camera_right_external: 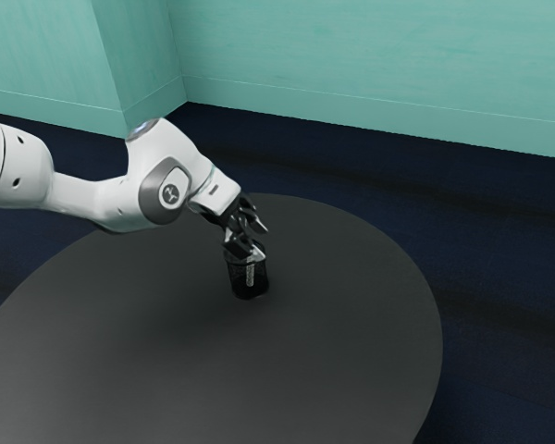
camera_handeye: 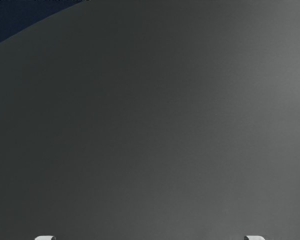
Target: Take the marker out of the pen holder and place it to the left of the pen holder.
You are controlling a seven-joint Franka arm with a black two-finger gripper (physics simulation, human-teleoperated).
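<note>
Black, wide-spread gripper (camera_right_external: 259, 240) is hovering at the pen holder's (camera_right_external: 243, 289) mouth, needing careful centring on the marker (camera_right_external: 250, 276) inside before closing and lifting straight up.

The walls (camera_right_external: 370, 55) are evenly and softly lit in the exterior view, while the floor (camera_right_external: 509, 268) is left very dim, crossed by darker bands. The upper surfaces of the arm (camera_right_external: 83, 194) are brightly lit and its underside is shaded, so light appears to be cast from above. A diffuse, soft-edged shadow is spread over the dark counter (camera_right_external: 351, 361). In the wrist view, the counter is graded from dim beside the floor to a pale, hazy sheen well away from it.
</note>
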